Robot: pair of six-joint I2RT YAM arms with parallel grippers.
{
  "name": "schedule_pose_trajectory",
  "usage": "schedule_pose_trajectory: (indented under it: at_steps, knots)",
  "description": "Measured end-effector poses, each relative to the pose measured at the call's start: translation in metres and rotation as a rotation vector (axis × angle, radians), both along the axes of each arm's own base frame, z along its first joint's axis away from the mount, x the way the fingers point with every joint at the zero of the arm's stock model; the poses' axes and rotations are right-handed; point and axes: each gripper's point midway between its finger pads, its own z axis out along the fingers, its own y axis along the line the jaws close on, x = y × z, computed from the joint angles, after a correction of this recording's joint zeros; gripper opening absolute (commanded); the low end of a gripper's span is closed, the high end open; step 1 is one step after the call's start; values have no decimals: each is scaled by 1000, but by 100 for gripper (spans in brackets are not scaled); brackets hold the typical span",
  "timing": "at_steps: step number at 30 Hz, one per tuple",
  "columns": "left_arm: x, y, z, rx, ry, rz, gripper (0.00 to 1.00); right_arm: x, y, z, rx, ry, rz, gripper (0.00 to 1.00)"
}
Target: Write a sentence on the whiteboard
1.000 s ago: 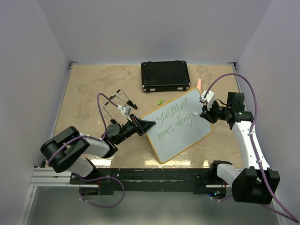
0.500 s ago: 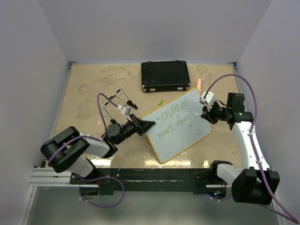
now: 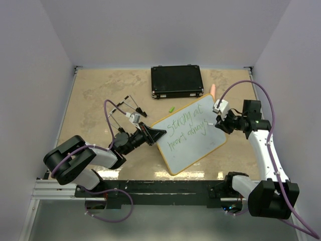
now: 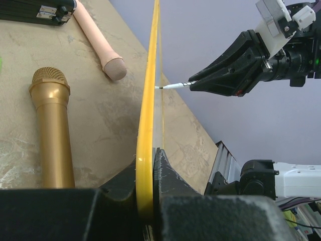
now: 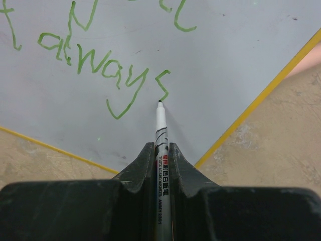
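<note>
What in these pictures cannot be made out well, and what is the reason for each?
- Top external view: the sentence on the whiteboard is too small to read surely.
- Right wrist view: the sentence is cut off by the top and left edges; the marker body is partly hidden between the right gripper fingers.
- Left wrist view: the whiteboard stands edge-on in the left gripper, so its writing face is hidden.

Green sentence (image 5: 95, 65) on the whiteboard (image 5: 225, 50) reads "always" up close, and from above, less surely, "strong at heart". The marker (image 5: 161, 125) barrel print is too small to read.
</note>
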Motion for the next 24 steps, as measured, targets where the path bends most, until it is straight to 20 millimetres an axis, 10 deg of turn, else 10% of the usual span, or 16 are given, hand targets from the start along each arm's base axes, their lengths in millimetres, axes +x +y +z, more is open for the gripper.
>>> schedule_pose_trajectory:
  at_steps: [24]
  knots:
    - [1,0,-2,-3,8,1,0,-9,9,-5,7,35,46,0]
